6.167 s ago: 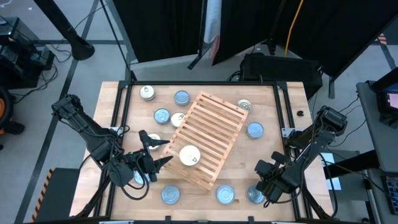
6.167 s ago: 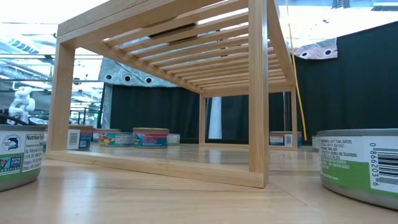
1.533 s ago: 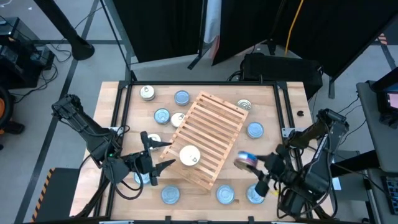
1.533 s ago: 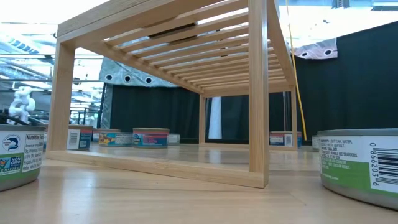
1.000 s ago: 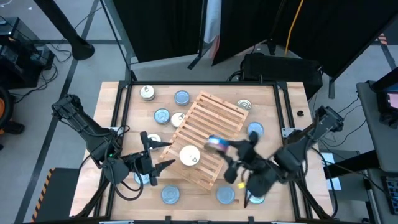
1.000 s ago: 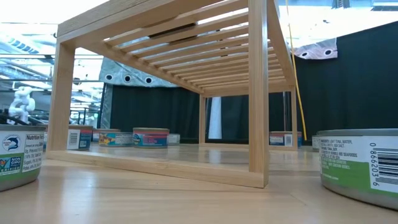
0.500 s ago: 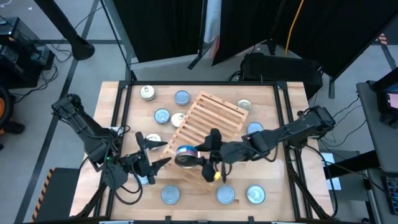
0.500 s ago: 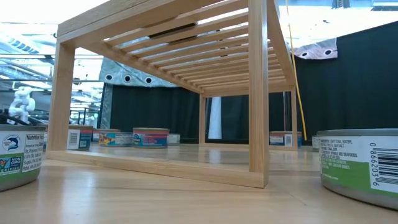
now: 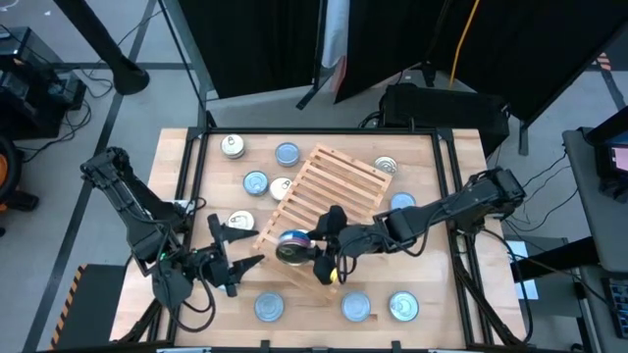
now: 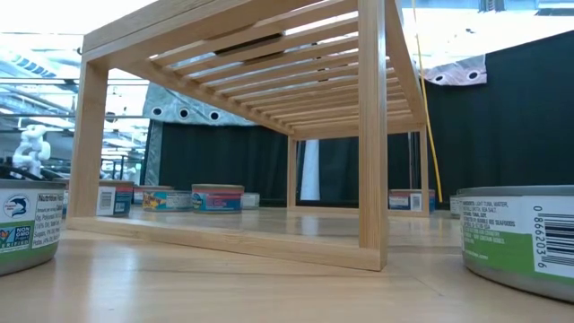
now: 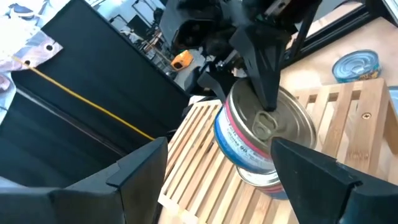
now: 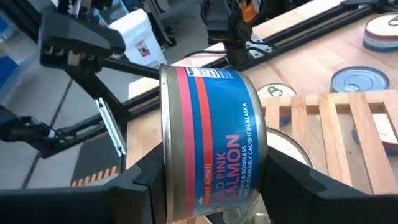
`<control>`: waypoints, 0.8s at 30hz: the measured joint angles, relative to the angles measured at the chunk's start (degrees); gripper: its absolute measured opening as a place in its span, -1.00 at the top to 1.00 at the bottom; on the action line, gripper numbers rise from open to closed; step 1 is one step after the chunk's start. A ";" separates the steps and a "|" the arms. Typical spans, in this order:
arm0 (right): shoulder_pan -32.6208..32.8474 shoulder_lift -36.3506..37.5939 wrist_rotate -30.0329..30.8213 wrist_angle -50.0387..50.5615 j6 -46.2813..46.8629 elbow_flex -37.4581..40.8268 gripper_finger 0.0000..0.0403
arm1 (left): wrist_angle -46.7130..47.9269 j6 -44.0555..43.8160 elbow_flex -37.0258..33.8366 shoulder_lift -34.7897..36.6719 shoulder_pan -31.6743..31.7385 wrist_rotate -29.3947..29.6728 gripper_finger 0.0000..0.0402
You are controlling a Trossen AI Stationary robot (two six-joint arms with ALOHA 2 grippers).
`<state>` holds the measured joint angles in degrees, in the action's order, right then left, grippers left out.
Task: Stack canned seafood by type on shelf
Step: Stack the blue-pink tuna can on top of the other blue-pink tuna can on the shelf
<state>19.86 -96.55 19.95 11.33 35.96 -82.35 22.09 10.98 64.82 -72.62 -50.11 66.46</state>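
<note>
Blue-and-pink labelled round tin w/ silver pull-tab top (image 12: 211,137), marked pink salmon, is pinched between the right gripper (image 9: 316,253) fingers, jaws partway closed on its sides. It sits over the near-left part of the light-wood slatted rack (image 9: 339,191), directly above a second silver tin (image 11: 264,180) already standing on the slats; in the left wrist view the two look stacked, though contact can't be confirmed. Right arm reaches across the rack from the table's right side.

Left gripper (image 9: 231,257) waits just off the rack's near-left corner, jaws spread wide, holding nothing, pointed at the held tin.

Other flat round tins lie loose on the smooth wooden tabletop (image 9: 432,157): white-topped one (image 9: 233,146) at far left, blue-topped ones (image 9: 287,153) and (image 9: 255,182) by the rack's left side, silver-topped one (image 9: 386,167) at its far right corner, three more along the near edge (image 9: 270,308), (image 9: 356,307), (image 9: 403,308). In the low view, a green-labelled tin (image 10: 516,238) sits close on the right, beside the rack.
</note>
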 joint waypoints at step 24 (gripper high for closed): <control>-1.64 0.13 -2.37 -1.62 5.65 2.12 -0.18 | 3.85 -4.74 0.00 0.02 5.61 -8.73 -0.46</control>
<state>18.22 -96.42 17.59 9.71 41.60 -80.23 25.93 6.24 64.82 -72.60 -44.49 57.72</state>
